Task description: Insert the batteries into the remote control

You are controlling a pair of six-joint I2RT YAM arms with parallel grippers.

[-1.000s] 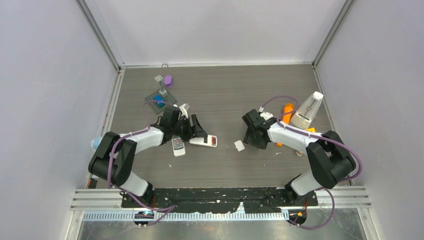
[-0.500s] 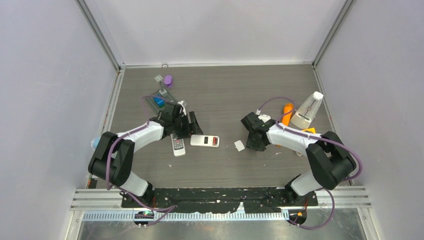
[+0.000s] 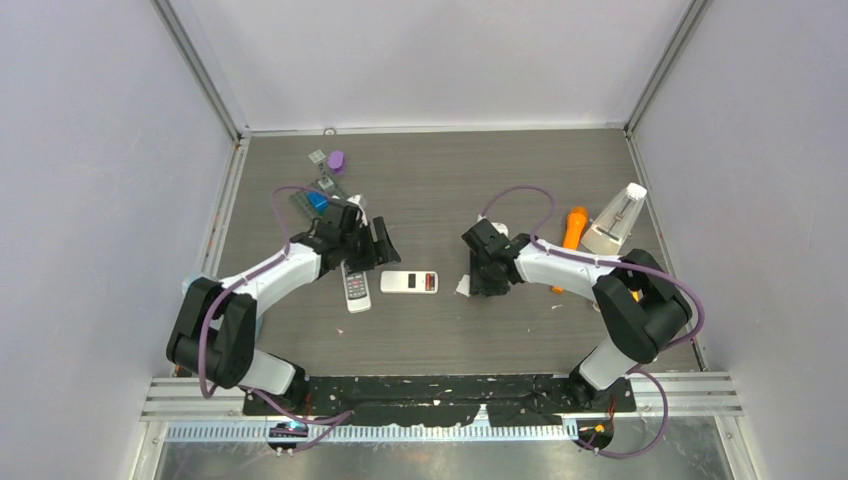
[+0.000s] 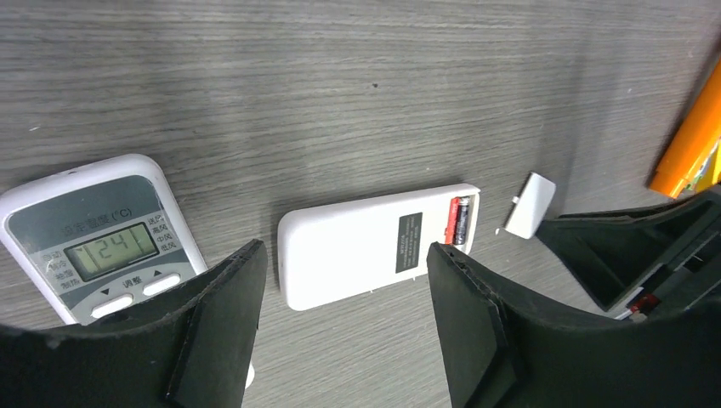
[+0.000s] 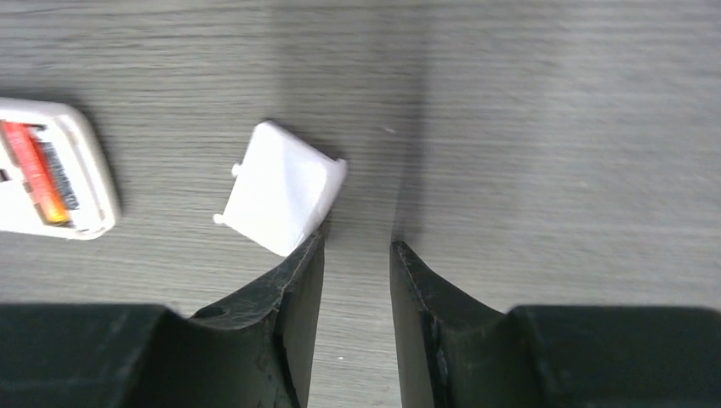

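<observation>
- Right gripper (image 5: pixel 357 242) stood narrowly parted, empty, beside the cover (image 5: pixel 281 187).
- Left gripper (image 4: pixel 344 251) hung wide open.
- Jaws needed to straddle the cover before closing.

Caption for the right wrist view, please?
Narrowly parted jaws sit beside the loose battery cover; the remote, batteries fitted, lies at left.

The grey wood-grain table (image 3: pixel 450 180) carries a white remote (image 3: pixel 408 282) lying face down (its back open at one end), and a second remote (image 3: pixel 356 289) just beside it, display up. A small white cover (image 4: pixel 529 204) lies near the open end. An orange tool (image 3: pixel 575 225) and a pale pyramid-shaped object (image 3: pixel 615 220) sit farther back.
</observation>
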